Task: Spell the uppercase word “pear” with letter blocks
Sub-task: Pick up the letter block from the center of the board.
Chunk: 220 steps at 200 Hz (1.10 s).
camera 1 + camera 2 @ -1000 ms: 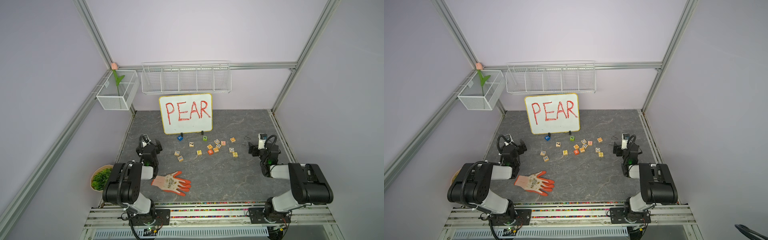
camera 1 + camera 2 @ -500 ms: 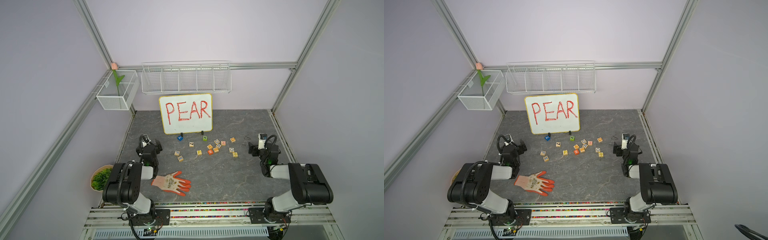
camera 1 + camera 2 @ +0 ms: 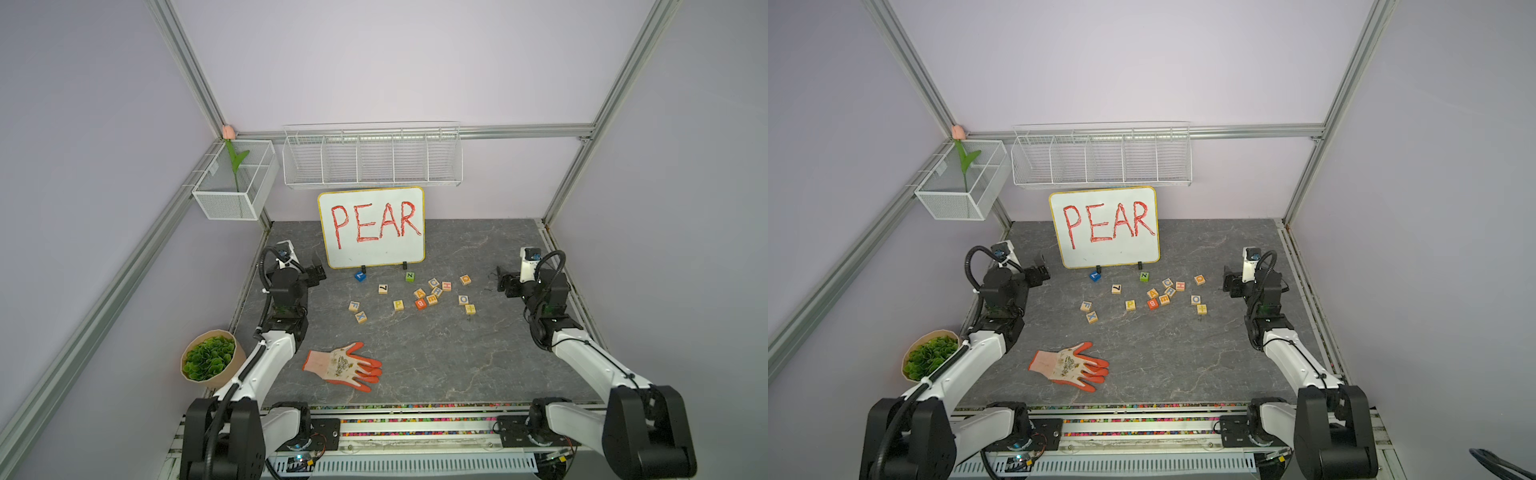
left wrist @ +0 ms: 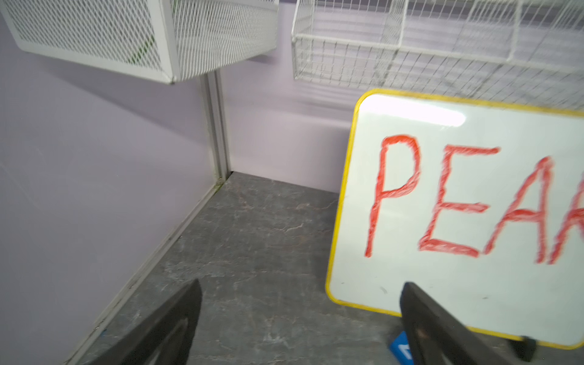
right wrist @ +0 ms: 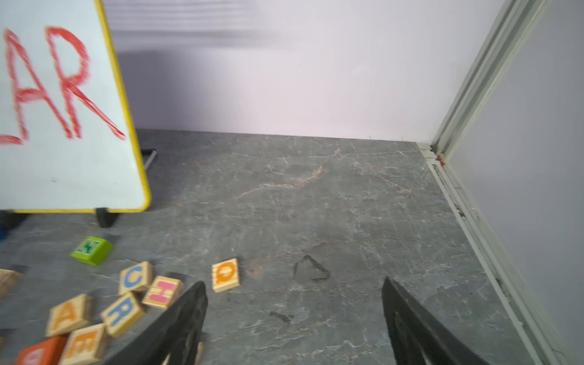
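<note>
My left gripper [image 4: 300,294] and right gripper [image 5: 294,290] are standing open, empty; the A block [image 5: 68,314], R block [image 5: 123,314] and E block [image 5: 83,344] are lying left of the right gripper, with the P block [image 3: 398,305] farther left.

We saw pale lilac walls [image 3: 395,62] framed by aluminium posts [image 3: 189,68], and a dark grey marbled floor [image 3: 436,353]. A long white wire rack [image 3: 372,160] hung on the back rail, with a white mesh box [image 3: 232,199] beside it at the corner. The light was soft and even.
</note>
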Available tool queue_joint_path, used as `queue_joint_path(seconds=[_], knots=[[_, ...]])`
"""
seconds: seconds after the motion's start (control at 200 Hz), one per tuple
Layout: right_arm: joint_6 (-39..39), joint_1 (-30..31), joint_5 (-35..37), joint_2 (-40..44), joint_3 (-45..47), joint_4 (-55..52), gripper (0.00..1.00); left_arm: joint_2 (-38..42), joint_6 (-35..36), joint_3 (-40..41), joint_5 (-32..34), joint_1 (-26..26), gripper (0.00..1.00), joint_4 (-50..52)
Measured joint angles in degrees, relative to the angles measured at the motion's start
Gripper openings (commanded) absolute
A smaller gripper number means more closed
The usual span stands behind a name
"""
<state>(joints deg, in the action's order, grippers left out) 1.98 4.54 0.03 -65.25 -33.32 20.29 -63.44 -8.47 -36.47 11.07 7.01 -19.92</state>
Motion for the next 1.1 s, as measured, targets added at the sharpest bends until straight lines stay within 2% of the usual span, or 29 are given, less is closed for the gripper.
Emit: queue_joint_path(seconds=[0.13, 0.255, 0.415, 0.525, 0.695, 0.775, 0.87, 0.984, 1.099], knots=[[7.5, 4.0, -3.4, 3.9, -3.6, -5.7, 0.89, 2.7, -7.9, -4.1, -4.0, 5.6, 0.99, 7.6], [16.1, 10.0, -6.1, 4.9, -4.7, -8.8, 0.89, 1.9, -17.0, -5.0, -7.5, 14.4, 0.99, 12.4], [25.6, 19.8, -6.9, 4.5, -4.7, -12.7, 0.89, -2.0, -28.8, -5.0, -8.2, 27.8, 0.99, 16.0], [31.1, 26.4, -4.8, 4.6, -4.5, -14.3, 0.89, -4.2, -33.4, -5.9, -7.8, 33.0, 0.99, 19.7], [36.6, 31.1, -0.1, 6.8, -3.0, -16.8, 0.89, -5.0, -37.8, -6.7, -7.6, 33.8, 0.99, 20.9], [41.0, 31.1, 5.5, 7.4, -5.4, -24.3, 0.89, -7.4, -40.2, -6.7, -10.9, 30.8, 0.99, 19.7], [43.1, 29.9, 8.7, 7.3, -7.2, -29.3, 0.89, -12.6, -41.7, -7.6, -13.7, 27.5, 0.99, 19.4], [42.6, 29.0, 13.0, 7.0, -8.5, -32.9, 0.89, -21.4, -40.9, -15.0, -15.1, 27.5, 0.99, 26.6], [38.2, 28.9, 19.4, 5.0, -11.5, -36.7, 0.89, -29.0, -38.0, -24.6, -13.0, 30.3, 0.99, 35.1]])
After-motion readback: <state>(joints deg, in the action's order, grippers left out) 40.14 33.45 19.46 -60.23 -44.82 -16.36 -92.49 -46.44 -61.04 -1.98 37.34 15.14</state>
